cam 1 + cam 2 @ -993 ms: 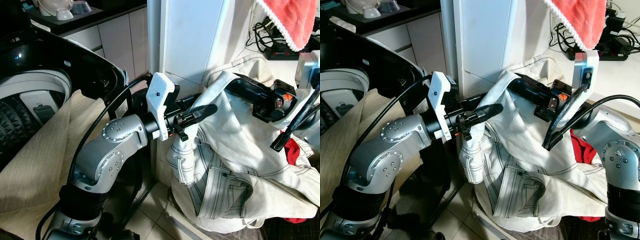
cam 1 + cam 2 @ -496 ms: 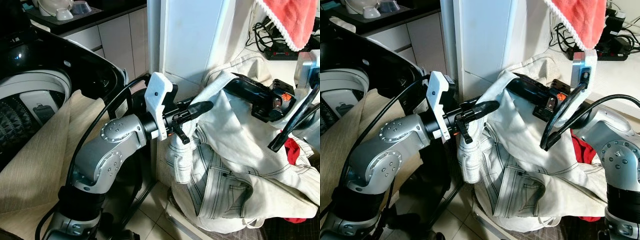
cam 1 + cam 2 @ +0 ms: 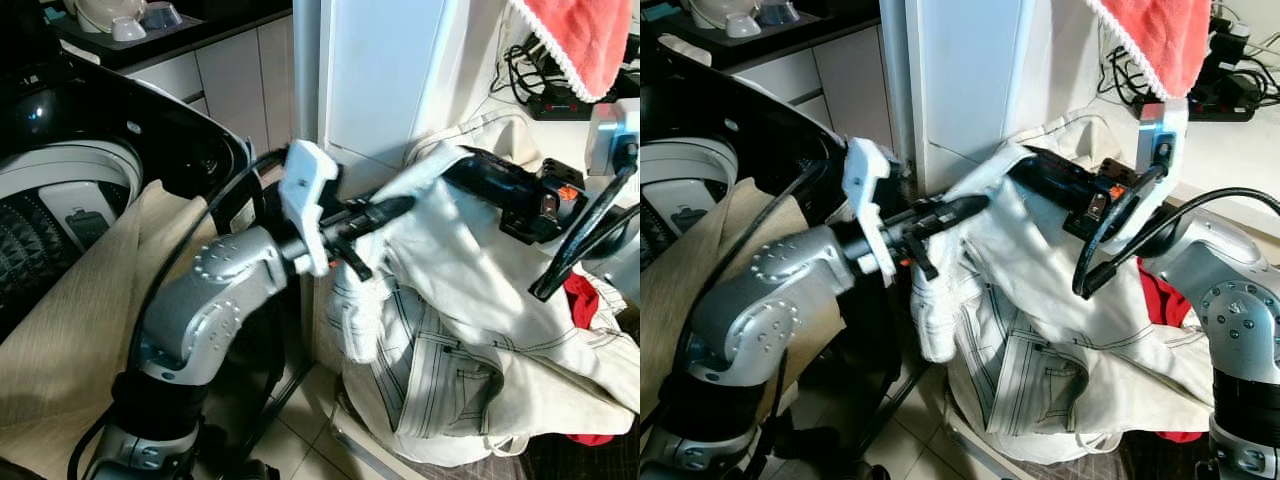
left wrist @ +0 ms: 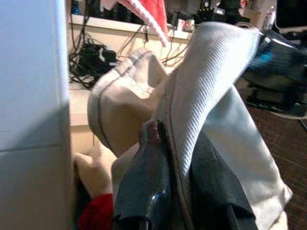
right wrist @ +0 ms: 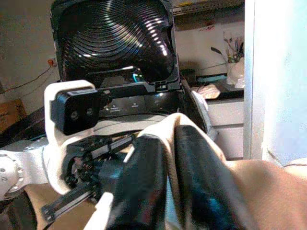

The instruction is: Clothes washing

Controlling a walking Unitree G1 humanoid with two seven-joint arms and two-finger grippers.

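soft, floppy, likely heavy white jeans (image 3: 450,330), pinched by both left gripper (image 3: 385,212) and right gripper (image 3: 1035,172); best held at thick seams.

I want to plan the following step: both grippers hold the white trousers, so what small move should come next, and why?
Probably carry the white trousers leftward toward the open washing machine. The left gripper and right gripper each pinch a fold of them, yet most of the cloth hangs over the laundry pile, beside the drum, where a beige cloth drapes the rim.
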